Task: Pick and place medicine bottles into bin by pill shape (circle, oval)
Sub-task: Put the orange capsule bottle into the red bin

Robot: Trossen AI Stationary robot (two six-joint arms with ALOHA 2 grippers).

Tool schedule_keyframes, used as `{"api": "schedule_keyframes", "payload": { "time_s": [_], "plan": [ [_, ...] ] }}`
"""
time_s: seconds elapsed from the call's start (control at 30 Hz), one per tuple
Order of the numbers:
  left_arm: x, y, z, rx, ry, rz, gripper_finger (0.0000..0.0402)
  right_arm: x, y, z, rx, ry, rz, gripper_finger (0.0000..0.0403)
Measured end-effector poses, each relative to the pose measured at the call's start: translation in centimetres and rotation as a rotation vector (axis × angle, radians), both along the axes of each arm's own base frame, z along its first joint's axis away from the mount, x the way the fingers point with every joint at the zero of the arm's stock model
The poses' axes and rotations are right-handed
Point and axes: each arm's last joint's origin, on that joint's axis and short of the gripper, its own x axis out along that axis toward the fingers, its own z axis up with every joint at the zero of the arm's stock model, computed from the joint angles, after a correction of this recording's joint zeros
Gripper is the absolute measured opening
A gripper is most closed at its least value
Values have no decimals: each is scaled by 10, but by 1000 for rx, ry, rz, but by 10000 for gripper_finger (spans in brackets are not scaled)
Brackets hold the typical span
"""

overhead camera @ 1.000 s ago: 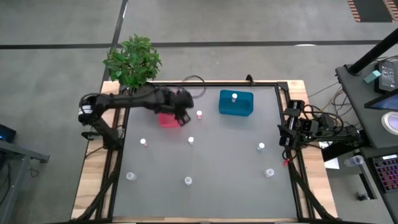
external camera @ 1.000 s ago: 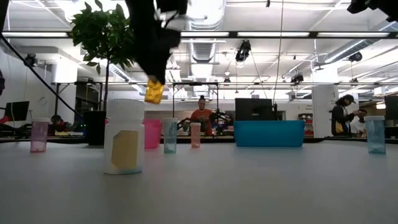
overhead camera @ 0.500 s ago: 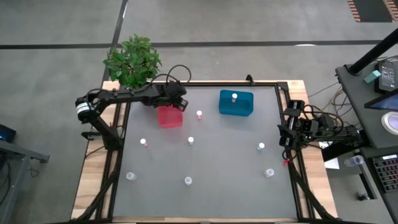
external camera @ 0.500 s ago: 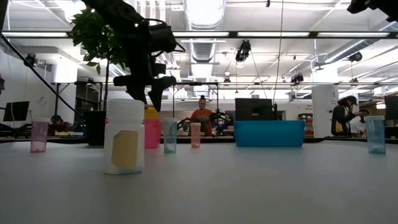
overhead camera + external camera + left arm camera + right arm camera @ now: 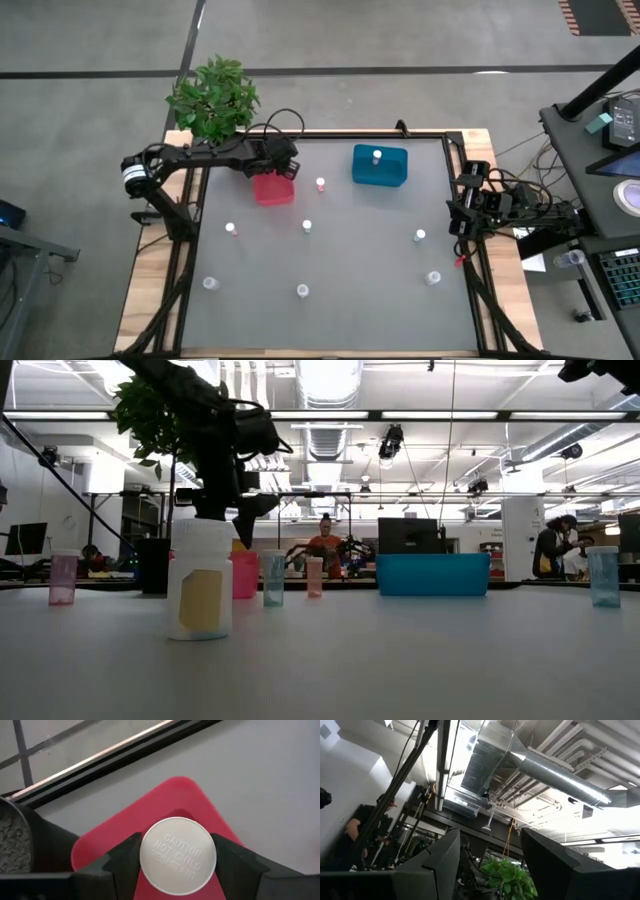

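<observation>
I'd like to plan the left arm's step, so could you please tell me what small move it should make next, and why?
Probably open the left end effector to drop the bottle. The left wrist view shows its fingers closed on a white-capped medicine bottle directly above the pink-red bin, and the high view puts that end effector at the bin's far edge. The right end effector waits open at the table's right edge.

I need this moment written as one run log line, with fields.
left claw: shut on white-capped bottle, above red bin | right claw: open, parked at table's right edge | blue bin: one bottle inside
</observation>
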Motion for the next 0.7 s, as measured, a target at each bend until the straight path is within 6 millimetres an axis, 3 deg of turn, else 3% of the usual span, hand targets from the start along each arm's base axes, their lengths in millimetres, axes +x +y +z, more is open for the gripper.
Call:
{"api": "schedule_keyframes", "payload": {
  "time_s": [0.27, 0.7],
  "plan": [
    [-4, -2, -14, -9, -18, 31, 202, 0, 0, 0, -2, -1, -2, 200],
    [1, 3, -14, 36, -63, 49, 202, 0, 0, 0, -3, -6, -2, 200]
  ]
}}
